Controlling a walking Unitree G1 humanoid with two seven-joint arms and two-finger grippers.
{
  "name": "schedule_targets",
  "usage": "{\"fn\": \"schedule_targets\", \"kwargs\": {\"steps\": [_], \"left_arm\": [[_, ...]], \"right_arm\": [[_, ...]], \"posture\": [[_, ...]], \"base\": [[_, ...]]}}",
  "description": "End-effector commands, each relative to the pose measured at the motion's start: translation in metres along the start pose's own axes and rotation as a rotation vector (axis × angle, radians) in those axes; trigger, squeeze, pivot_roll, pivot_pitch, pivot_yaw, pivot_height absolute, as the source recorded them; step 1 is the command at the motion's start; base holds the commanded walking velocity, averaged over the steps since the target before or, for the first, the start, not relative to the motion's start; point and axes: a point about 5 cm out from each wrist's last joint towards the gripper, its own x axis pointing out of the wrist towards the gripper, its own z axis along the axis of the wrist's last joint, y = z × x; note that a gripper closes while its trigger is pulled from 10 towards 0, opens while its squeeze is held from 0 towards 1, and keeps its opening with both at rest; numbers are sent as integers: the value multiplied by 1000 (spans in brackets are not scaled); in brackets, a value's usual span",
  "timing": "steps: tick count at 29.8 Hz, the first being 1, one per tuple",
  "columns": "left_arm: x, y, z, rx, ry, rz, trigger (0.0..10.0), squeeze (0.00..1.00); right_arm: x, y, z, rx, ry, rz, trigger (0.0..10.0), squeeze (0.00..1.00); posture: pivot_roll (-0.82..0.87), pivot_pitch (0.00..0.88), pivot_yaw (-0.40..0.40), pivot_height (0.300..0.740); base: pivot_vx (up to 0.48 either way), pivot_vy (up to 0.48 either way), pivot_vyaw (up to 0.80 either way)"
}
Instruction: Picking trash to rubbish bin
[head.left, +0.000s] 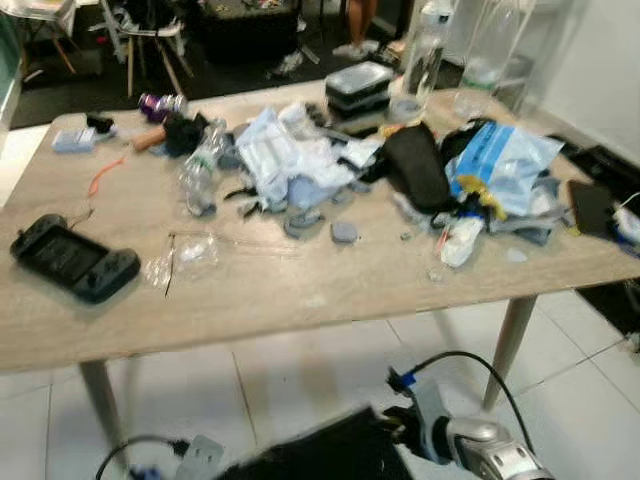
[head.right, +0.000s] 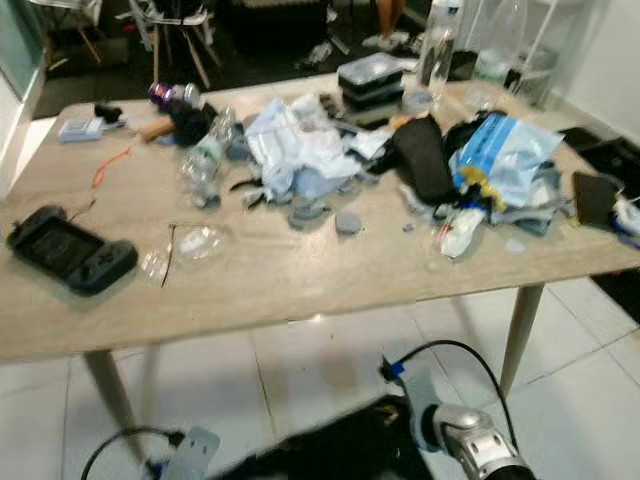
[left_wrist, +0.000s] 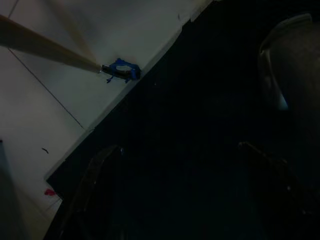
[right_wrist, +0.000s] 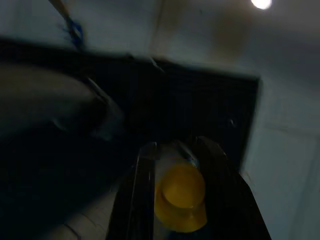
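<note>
Right tool (right_wrist: 175, 200): clamped on a small yellow cup (right_wrist: 181, 197), held low over something dark below the worktop's near edge; the right arm (head.left: 480, 445) shows at about 5 o'clock of the head view.

Left tool (left_wrist: 175, 190): two dark fingers set wide with nothing between them, hanging over the same dark mass, white floor tiles (left_wrist: 45, 100) beside it.

Bin: my guess is the black shape (head.left: 320, 455) at 6 o'clock is the rubbish bin or its bag; too blurred to be sure.

Step in hand: looks like the drop, yellow cup over the dark opening.

How to do it well: bring the cup squarely above the black mouth, well inside its edge, before letting the fingers part; keep the cable (head.left: 455, 365) looping off the right wrist out of the way.

Where the rest of the trash is: heaped on the worktop (head.left: 300, 290) from 12 to 2 o'clock.

Count, bottles: two tall clear ones (head.left: 425, 45) at the far edge by 1 o'clock, one crushed one (head.left: 200, 165) lying at 11 o'clock.

Count, bags: one blue bag (head.left: 505, 160) at 2 o'clock, one white plastic heap (head.left: 285, 150) at 12.

Count, other: one black game controller (head.left: 72, 258) at 9 o'clock, one black stacked box (head.left: 358, 88), one clear wrapper (head.left: 190, 255), a few grey caps (head.left: 343, 232), number unclear.
</note>
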Motion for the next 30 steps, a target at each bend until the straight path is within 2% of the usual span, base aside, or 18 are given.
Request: {"fn": "schedule_targets", "kwargs": {"steps": [1, 3, 6, 10, 14, 18, 26, 30], "left_arm": [[-2, -11, -15, 4, 51, -38, 10000, 0], [-2, -11, -15, 8, 55, -38, 10000, 0], [-2, -11, -15, 15, 57, -39, 10000, 0], [-2, -10, -15, 20, 56, -38, 10000, 0], [-1, -9, -13, 27, 52, -37, 10000, 0], [-1, -8, -12, 31, 49, -36, 10000, 0], [-1, -8, -11, 28, 47, -34, 10000, 0], [-1, -8, -11, 26, 48, -34, 10000, 0]], "right_arm": [[1, 3, -10, -15, 34, -10, 10000, 0], [2, 11, -44, -15, 143, -50, 10000, 0], [2, 26, -82, 33, 249, -87, 10000, 0], [0, 37, -104, 86, 308, -119, 10000, 0], [-1, 38, -110, 127, 325, -179, 10000, 0], [1, 36, -108, 169, 328, -231, 10000, 0], [9, 42, -101, 157, 365, -252, 10000, 0], [13, 42, -96, 183, 367, -311, 10000, 0]], "posture": [[3, 93, 10, 740], [4, 99, 9, 740], [4, 99, 9, 740], [5, 100, 13, 740], [6, 99, 17, 740], [6, 96, 18, 740], [16, 92, 13, 740], [25, 90, 11, 740]], "base": [[-337, 0, 0], [-339, 0, 0], [-345, 0, 0], [-347, 0, 0], [-357, 0, 0], [-361, 0, 0], [-360, 0, 0], [-362, 0, 0]]}}
